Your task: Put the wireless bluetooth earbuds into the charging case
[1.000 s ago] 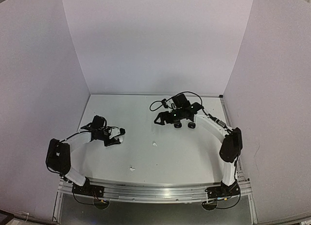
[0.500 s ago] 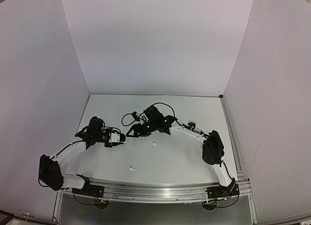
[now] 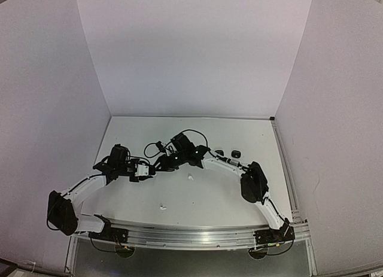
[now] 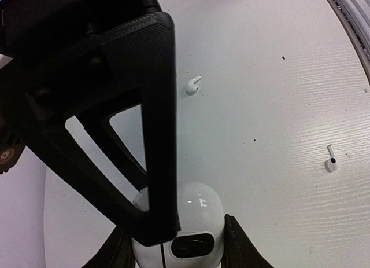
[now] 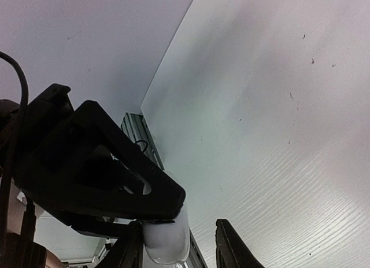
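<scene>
A white charging case (image 4: 199,213) sits between the fingers of my left gripper (image 4: 179,245), which is shut on it; a dark oval recess shows on its near face. My right gripper (image 5: 179,236) has reached across and straddles the same case (image 5: 167,239). One jaw lies against it and a gap is left to the other, so it stands open. In the top view the two grippers meet left of centre, right gripper (image 3: 158,163) against left gripper (image 3: 145,168). Two white earbuds lie loose on the table (image 4: 193,85) (image 4: 331,162), also seen from above (image 3: 191,177) (image 3: 161,207).
Two small black cases (image 3: 219,152) (image 3: 236,153) lie right of centre behind the right forearm. White walls close in the table (image 3: 239,193) on three sides. A metal rail (image 3: 191,235) runs along the near edge.
My right arm has swung left, away from the two black cases, to the left gripper, and its jaws have narrowed around the white case. The left arm pushed slightly toward the centre.
</scene>
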`<act>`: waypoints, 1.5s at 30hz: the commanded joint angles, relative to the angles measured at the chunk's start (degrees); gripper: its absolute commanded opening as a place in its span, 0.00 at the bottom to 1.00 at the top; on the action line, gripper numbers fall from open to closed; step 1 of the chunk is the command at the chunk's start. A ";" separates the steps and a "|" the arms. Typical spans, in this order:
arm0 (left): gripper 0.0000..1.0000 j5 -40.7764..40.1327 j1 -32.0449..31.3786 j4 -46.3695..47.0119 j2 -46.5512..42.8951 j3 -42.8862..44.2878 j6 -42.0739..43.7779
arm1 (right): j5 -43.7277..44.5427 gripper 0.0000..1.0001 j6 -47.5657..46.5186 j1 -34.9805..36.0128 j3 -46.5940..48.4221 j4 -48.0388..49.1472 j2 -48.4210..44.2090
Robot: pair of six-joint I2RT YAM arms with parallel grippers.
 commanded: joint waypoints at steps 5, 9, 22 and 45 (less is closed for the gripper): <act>0.00 -1.37 -0.47 3.42 -0.54 0.56 -1.77 | -5.63 0.33 0.48 1.28 3.37 1.42 2.37; 0.00 -1.26 -0.48 3.53 -0.46 0.73 -2.53 | -5.55 0.05 0.19 1.25 3.33 1.43 2.22; 1.00 3.84 1.06 0.15 -2.60 2.46 -18.88 | -1.62 0.00 -10.32 -1.04 -2.48 1.42 -8.09; 0.48 37.29 5.76 21.79 -6.78 7.30 -57.57 | 4.11 0.00 -48.24 0.48 -15.29 9.81 -28.41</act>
